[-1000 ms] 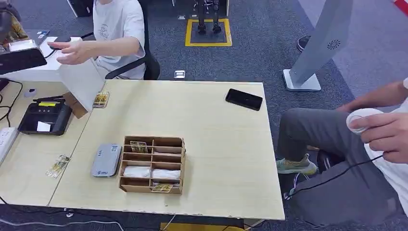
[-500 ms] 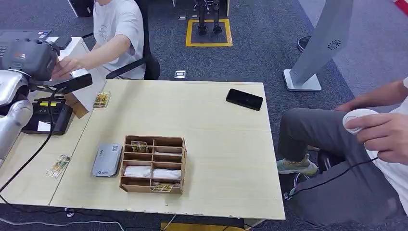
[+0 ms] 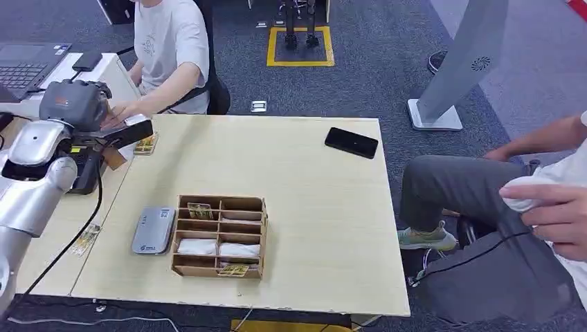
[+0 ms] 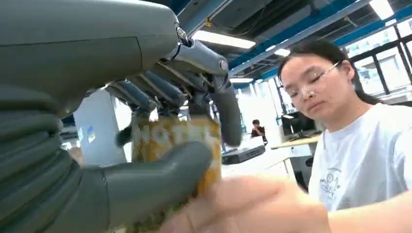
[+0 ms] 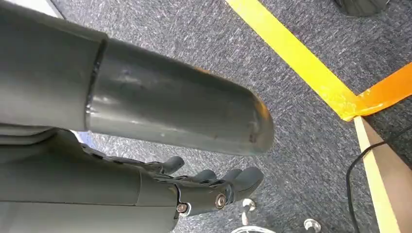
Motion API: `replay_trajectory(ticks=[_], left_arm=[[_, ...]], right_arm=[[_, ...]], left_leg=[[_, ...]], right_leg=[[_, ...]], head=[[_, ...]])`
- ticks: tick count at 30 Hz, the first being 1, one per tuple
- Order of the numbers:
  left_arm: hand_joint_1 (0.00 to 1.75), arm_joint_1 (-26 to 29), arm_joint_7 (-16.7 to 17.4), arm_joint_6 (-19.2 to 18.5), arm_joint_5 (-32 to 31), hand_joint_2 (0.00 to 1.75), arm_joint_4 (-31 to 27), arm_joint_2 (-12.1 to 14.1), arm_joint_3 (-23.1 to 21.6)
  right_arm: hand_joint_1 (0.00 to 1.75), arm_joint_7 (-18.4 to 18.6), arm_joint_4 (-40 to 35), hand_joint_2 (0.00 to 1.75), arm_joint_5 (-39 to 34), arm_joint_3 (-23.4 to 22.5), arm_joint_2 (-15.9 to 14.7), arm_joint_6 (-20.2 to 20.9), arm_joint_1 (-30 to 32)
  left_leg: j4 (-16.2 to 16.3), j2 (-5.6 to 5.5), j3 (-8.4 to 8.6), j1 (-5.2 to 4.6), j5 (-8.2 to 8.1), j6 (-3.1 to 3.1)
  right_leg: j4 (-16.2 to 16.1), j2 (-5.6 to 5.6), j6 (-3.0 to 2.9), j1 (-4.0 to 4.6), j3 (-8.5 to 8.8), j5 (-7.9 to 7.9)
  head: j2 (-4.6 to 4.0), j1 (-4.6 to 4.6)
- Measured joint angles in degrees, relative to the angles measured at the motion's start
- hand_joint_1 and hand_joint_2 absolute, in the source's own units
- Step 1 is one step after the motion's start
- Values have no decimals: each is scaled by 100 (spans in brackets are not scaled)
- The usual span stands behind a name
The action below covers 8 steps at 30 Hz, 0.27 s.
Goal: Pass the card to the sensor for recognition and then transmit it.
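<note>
1. Since the earlier frames, the left arm has come down into the head view and travelled from the far left edge toward the back-left corner of the table (image 3: 311, 228). The seated person's arm has drawn in toward that same corner.
2. The left hand (image 3: 104, 124) now sits at that corner, beside the seated person's hand (image 3: 124, 111).
3. In the left wrist view the left hand's fingers (image 4: 160, 90) and thumb are closed narrowly on a yellow card (image 4: 170, 141). The person's fingers (image 4: 252, 204) touch the card's near edge. Whether the card is being given or taken cannot be told.
4. The grey sensor (image 3: 153, 230) lies on the table just left of the wooden box (image 3: 220, 236), well apart from the held card.
5. Progress, as a judgement: late. The card is in hand; a handover is under way.
6. The right hand (image 5: 214, 187) hangs over the carpet, fingers loosely curled, holding nothing.
</note>
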Motion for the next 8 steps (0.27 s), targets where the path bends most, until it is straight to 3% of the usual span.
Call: replay_trajectory(ticks=[8], left_arm=[[0,329,-57,333,28,175,4,-7,239]], right_arm=[[0,11,0,0,-9,0,0,0,7]], left_leg=[[0,2,0,0,1,0]], right_leg=[[2,2,0,0,3,0]], head=[[0,-2]])
